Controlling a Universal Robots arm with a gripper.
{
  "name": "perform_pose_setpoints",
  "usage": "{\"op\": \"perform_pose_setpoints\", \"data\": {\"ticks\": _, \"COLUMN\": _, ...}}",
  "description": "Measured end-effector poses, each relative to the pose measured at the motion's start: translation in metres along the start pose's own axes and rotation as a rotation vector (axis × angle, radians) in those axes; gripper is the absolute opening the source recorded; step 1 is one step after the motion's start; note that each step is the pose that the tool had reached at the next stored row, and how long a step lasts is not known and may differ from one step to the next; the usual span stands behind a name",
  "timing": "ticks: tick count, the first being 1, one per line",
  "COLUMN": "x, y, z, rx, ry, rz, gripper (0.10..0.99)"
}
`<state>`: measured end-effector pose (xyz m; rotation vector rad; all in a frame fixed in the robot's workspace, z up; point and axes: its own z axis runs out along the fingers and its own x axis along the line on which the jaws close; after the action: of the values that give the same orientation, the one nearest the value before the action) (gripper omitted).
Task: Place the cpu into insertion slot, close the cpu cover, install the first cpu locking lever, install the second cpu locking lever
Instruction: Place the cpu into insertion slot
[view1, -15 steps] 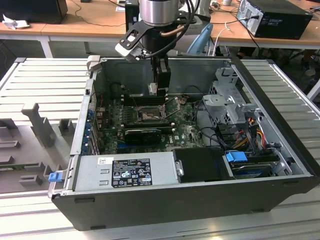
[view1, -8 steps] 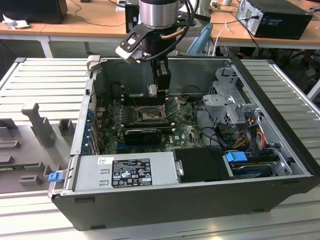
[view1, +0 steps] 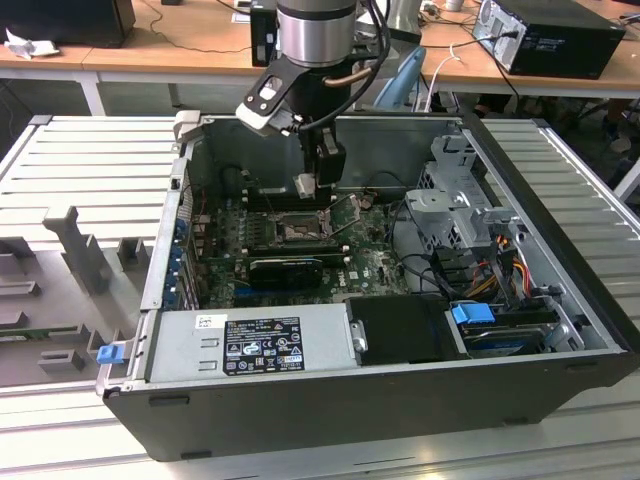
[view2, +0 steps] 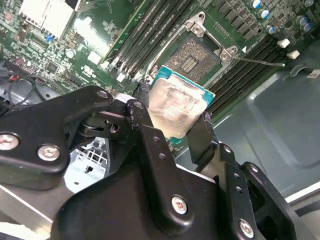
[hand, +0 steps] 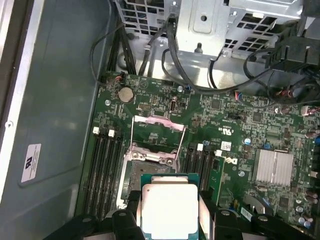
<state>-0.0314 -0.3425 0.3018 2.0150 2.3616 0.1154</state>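
1. In the exterior view we see the gripper (view1: 310, 187) reaching down through the open side of the computer case (view1: 400, 400). The case's rear wall lies at 12 o'clock from it, the drive cage (view1: 455, 210) at 3 o'clock and the graphics card (view1: 285, 268) at 6 o'clock. The space straight under the gripper is free.
2. The insertion slot (view1: 298, 230) sits just toward 6 o'clock of the cpu (view1: 305, 184) in that view, and the two are apart.
3. In the first wrist view we see the cpu cover (hand: 157, 121) swung up off the slot (hand: 132, 172), so the dark pin field is bare. Memory slots (hand: 102, 170) run close along both sides of it, and a finned heatsink (hand: 272, 167) stands well apart.
4. The second wrist view adds the slot's (view2: 197, 55) silvery frame corners and a thin locking lever (view2: 257, 61) lying out to one side.
5. In both wrist views the fingers (view2: 150, 135) are clamped on two opposite edges of the cpu (view2: 172, 107), spread only as wide as the chip. Its pale metal top faces the cameras, and in the first wrist view the cpu (hand: 167, 210) hangs partly over the slot's near edge.
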Motion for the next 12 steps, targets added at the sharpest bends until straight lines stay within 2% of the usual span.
{"op": "perform_pose_setpoints", "data": {"ticks": 6, "x": 0.0003, "y": -0.001, "z": 0.0112, "rx": -0.001, "ry": -0.0061, "rz": 0.075, "gripper": 0.541}}
{"op": "perform_pose_setpoints", "data": {"ticks": 12, "x": 0.0003, "y": -0.0018, "z": 0.0171, "rx": -0.001, "ry": -0.0068, "rz": 0.084, "gripper": 0.541}}
